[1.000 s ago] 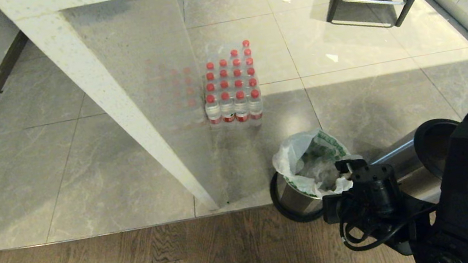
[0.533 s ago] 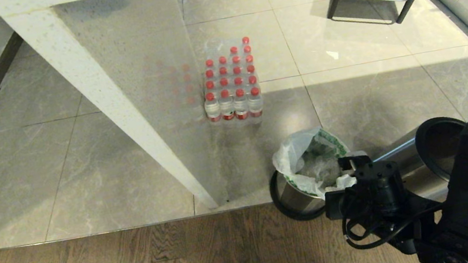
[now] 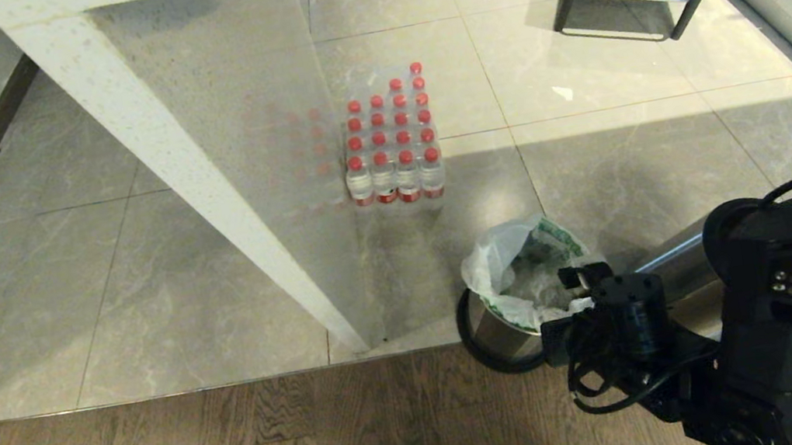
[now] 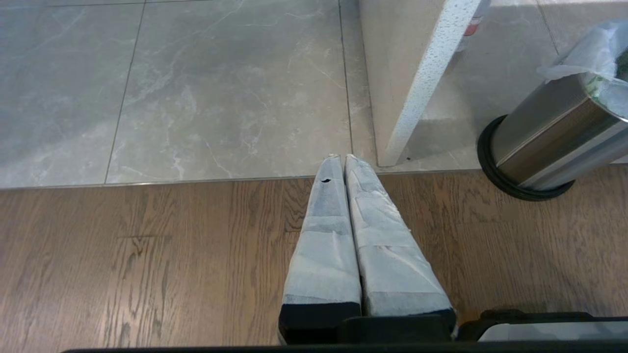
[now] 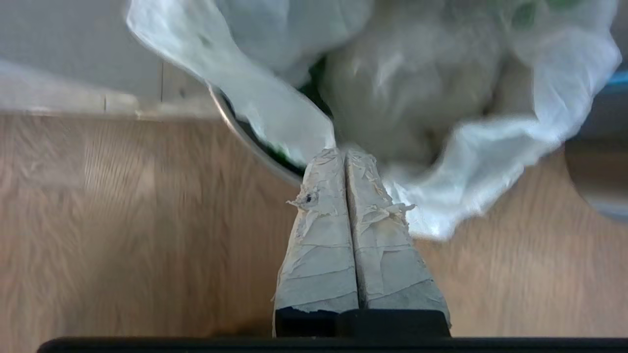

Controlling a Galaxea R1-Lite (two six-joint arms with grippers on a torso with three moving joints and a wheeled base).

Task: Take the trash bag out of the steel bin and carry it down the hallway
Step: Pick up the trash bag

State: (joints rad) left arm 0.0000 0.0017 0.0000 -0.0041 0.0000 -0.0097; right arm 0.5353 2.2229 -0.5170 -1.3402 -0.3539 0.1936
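Right gripper (image 5: 345, 156): taped fingers (image 5: 321, 235) pressed flat together, tips at the folded-over edge of the trash bag (image 5: 274, 110); whether any plastic is pinched between them, I can't tell. The bag lines the steel bin (image 3: 494, 329) standing where wood floor meets tile. Left gripper (image 4: 342, 158) closed too, empty, hanging over the wood floor (image 4: 147, 255).

Bright daylight glares on far floor tiles (image 3: 656, 70); right wrist view blurred by motion.

White trash bag (image 3: 520, 267) with green print; shiny steel bin (image 3: 499, 333).
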